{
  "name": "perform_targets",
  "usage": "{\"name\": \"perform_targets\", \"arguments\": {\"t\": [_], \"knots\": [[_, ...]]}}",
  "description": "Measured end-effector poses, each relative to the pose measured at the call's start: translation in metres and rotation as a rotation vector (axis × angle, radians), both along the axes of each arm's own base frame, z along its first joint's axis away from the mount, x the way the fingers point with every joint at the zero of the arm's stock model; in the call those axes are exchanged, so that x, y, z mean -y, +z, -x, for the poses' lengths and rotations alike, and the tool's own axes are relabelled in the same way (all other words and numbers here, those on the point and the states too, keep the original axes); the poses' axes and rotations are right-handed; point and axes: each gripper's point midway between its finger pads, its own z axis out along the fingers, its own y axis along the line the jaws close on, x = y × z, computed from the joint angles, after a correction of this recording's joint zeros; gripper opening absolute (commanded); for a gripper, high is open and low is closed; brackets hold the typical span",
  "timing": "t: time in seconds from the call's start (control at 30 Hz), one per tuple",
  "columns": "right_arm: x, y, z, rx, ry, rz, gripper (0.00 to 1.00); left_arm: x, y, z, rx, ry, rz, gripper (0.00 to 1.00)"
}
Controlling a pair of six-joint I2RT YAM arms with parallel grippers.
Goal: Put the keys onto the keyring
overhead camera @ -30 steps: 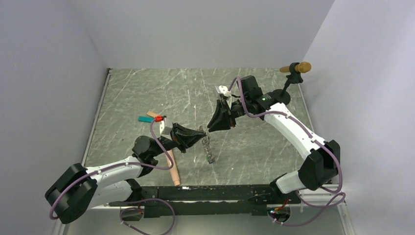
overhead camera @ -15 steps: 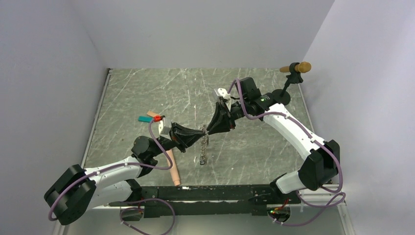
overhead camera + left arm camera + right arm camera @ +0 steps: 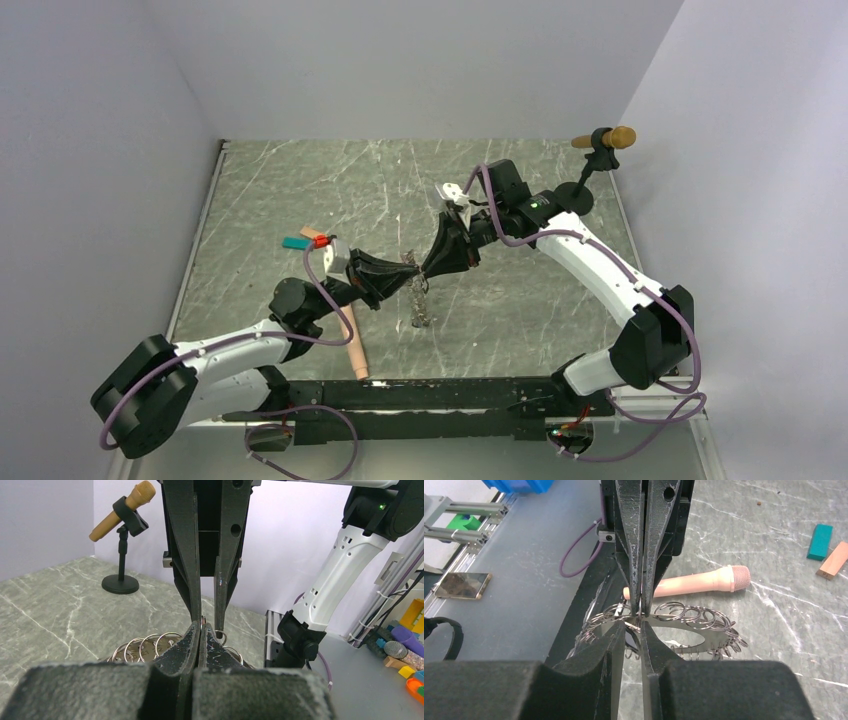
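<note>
The keyring (image 3: 420, 305), a dark metal loop carrying many small split rings, hangs from my left gripper (image 3: 408, 266) above the table's middle. The left gripper (image 3: 202, 628) is shut on its top edge. The keyring also shows in the right wrist view (image 3: 696, 622) and the left wrist view (image 3: 145, 647). My right gripper (image 3: 430, 266) meets the left one tip to tip. Its jaws (image 3: 638, 630) stand a narrow gap apart around a thin ring seen edge-on. No keys with coloured heads are in view.
A peach cylinder (image 3: 353, 348) (image 3: 694, 582) lies on the table under the left arm. A teal block (image 3: 296, 243) (image 3: 821, 541) and a tan block (image 3: 314, 235) (image 3: 833, 560) lie at the left. A microphone on a stand (image 3: 598, 142) (image 3: 122, 510) is at the back right.
My right gripper has moved in closer to the left gripper's tips. The hanging keyring has swung left and partly back. The left gripper stays shut on it.
</note>
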Motion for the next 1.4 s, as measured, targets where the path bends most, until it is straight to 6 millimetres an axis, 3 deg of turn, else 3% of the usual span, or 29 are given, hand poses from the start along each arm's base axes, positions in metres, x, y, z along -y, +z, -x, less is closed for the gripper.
{"name": "perform_targets", "arguments": {"t": [0.17, 0.27, 0.5, 0.57, 0.67, 0.8, 1.07, 1.2, 1.4], "knots": [[-0.001, 0.001, 0.0, -0.005, -0.003, 0.001, 0.15, 0.002, -0.002, -0.001, -0.01, -0.007, 0.001, 0.0], [-0.001, 0.0, -0.001, -0.007, -0.008, 0.005, 0.0, 0.003, -0.003, 0.0, -0.012, -0.015, 0.001, 0.0], [-0.001, 0.0, -0.002, -0.007, -0.011, 0.008, 0.0, 0.003, -0.002, 0.001, -0.008, -0.022, 0.002, 0.0], [0.0, -0.001, -0.002, 0.003, -0.008, 0.008, 0.0, 0.003, -0.004, 0.001, -0.013, -0.022, -0.005, 0.16], [0.001, -0.007, -0.002, 0.036, -0.005, 0.031, 0.0, 0.002, -0.006, 0.001, -0.018, -0.01, -0.032, 0.5], [0.007, -0.019, -0.006, 0.084, -0.014, 0.1, 0.0, -0.007, 0.006, 0.0, 0.017, 0.038, -0.083, 0.65], [0.02, -0.038, -0.015, 0.167, -0.02, 0.236, 0.0, -0.001, 0.026, -0.011, 0.121, 0.059, -0.368, 0.65], [0.025, -0.043, -0.017, 0.187, -0.027, 0.278, 0.0, 0.009, 0.008, -0.019, 0.122, 0.026, -0.521, 0.57], [0.027, -0.046, -0.02, 0.2, -0.031, 0.296, 0.0, 0.02, -0.034, -0.017, 0.085, -0.044, -0.681, 0.44]]}}
